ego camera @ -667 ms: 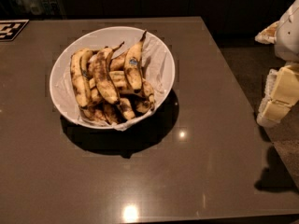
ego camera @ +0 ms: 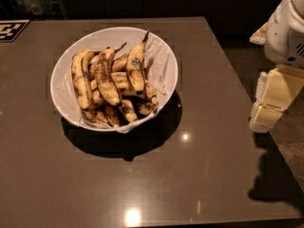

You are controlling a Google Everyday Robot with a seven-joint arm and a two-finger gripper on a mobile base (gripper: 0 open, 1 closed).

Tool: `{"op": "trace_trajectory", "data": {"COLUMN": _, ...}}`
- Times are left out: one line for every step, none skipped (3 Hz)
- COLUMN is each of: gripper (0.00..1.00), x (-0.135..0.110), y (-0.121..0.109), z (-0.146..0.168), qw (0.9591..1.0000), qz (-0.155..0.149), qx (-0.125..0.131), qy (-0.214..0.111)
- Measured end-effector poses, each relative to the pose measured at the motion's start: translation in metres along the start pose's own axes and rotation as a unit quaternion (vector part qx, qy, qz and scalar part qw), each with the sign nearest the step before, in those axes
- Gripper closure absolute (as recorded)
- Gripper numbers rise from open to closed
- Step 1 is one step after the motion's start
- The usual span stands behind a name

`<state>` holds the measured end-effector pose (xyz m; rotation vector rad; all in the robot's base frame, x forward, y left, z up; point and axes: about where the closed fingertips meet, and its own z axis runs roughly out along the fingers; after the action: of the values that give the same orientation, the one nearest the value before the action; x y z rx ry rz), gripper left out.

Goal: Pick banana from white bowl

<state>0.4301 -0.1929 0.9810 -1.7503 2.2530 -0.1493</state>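
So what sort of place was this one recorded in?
Probably a lab or office test area, not a home: a black-and-white marker tag sits at the dark table's corner, and overripe bananas fill a white bowl on it. The robot's hand hangs by the table's right edge.

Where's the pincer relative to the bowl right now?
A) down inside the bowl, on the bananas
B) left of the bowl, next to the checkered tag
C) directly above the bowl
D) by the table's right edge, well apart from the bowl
D: the pincer hangs at the right edge of the table, far to the right of the white bowl, with nothing touching the bananas.
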Motion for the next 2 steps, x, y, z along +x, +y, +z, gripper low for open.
{"op": "trace_trajectory", "data": {"gripper": 0.00, "x": -0.0275, "y": 0.0219, "z": -0.0068, "qw": 0.9998, "qz": -0.004, "qx": 0.004, "qy": 0.021}}
{"op": "trace_trajectory", "data": {"gripper": 0.00, "x": -0.0304, "y": 0.0201, "z": -0.0117, "qw": 0.9998, "qz": -0.003, "qx": 0.013, "qy": 0.015}}
